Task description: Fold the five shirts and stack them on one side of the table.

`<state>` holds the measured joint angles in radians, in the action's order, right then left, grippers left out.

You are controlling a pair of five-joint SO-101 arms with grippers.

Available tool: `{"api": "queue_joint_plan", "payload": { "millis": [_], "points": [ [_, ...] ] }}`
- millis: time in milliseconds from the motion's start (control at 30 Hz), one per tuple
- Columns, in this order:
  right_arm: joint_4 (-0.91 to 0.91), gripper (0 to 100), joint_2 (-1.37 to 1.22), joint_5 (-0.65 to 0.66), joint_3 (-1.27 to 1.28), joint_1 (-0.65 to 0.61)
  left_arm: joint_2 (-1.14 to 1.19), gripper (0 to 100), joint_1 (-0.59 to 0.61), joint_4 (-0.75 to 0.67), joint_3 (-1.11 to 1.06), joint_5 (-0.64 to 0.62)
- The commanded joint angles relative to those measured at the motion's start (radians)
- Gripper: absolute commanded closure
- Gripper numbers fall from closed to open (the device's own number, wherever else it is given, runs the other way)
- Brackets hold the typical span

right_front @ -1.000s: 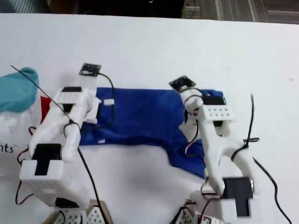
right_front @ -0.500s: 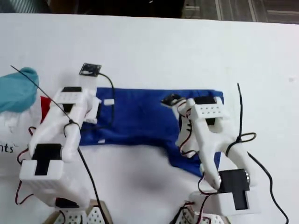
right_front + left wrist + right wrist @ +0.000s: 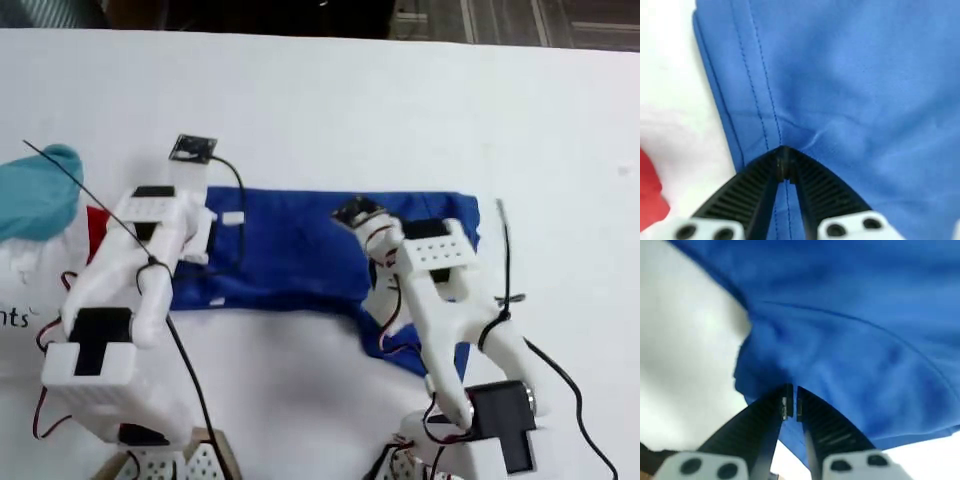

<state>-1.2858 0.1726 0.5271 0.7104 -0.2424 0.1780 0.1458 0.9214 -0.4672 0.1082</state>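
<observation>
Swung leftward over the blue shirt is the right arm, compared with a second ago, while the left arm is kept in place. The shirt is spread flat across the middle of the white table. A stitched hem is pinched between the closed tips of the left gripper. A bunched fold of the shirt is below the right gripper, its tips pressed almost together. A teal cloth and a red cloth are seen near the table's left edge.

A shirt lies across the middle of the surface, with the left claw at its left end and the right claw on its right part. Further left, by the edge, sits a bunched cloth.
</observation>
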Motion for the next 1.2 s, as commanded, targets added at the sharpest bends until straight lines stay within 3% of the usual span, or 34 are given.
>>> {"api": "queue_joint_plan", "payload": {
  "millis": [0, 133, 233, 400, 567, 833, 1167],
  "points": [
    [0.028, 97.8, 0.015, -0.029, -0.057, 0.056, -0.005, 97, 0.008, -0.029, -0.001, -0.008],
    [0.122, 97.8, 0.047, -0.224, -0.216, 0.252, -0.005, 97, 0.008, -0.029, -0.001, -0.008],
    [0.208, 97.8, -0.002, -0.288, -0.308, 0.332, -0.005, 97, 0.008, -0.029, -0.001, -0.008],
    [0.252, 97.8, -0.286, -0.301, -0.448, 0.329, -0.005, 97, 0.008, -0.029, -0.001, -0.008],
    [0.119, 97.8, -0.545, -0.302, -0.658, 0.357, -0.005, 97, 0.009, -0.029, -0.001, -0.008],
    [0.012, 97.8, -0.608, -0.293, -0.766, 0.527, -0.005, 97, 0.008, -0.029, -0.001, -0.008],
    [-0.065, 97.8, -0.453, -0.172, -0.758, 0.369, -0.005, 97, 0.006, -0.029, -0.001, -0.008]
  ]
}}
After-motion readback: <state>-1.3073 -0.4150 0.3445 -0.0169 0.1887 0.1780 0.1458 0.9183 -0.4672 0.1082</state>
